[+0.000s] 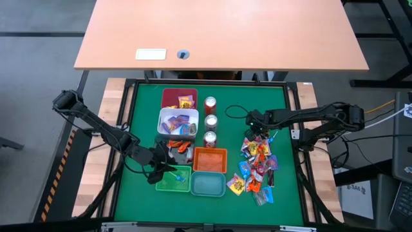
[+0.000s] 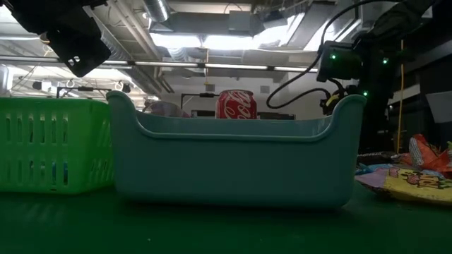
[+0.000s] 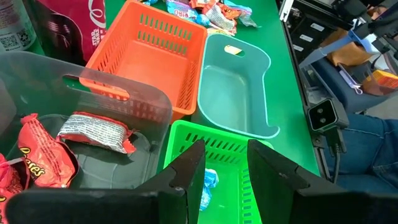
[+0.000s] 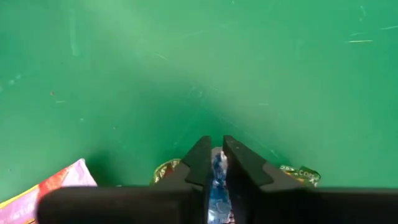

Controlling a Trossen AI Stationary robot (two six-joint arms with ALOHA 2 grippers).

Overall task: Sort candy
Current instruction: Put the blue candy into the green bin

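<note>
Right gripper (image 4: 213, 163) pinches a blue candy (image 4: 217, 180) at the upper edge of the candy pile (image 1: 256, 167); bare green mat (image 4: 199, 62) lies open ahead. Left gripper (image 3: 224, 163), fingers spread and empty, hovers over the green bin (image 3: 227, 171). Its wrist view shows blue candy (image 3: 209, 182) inside.
</note>
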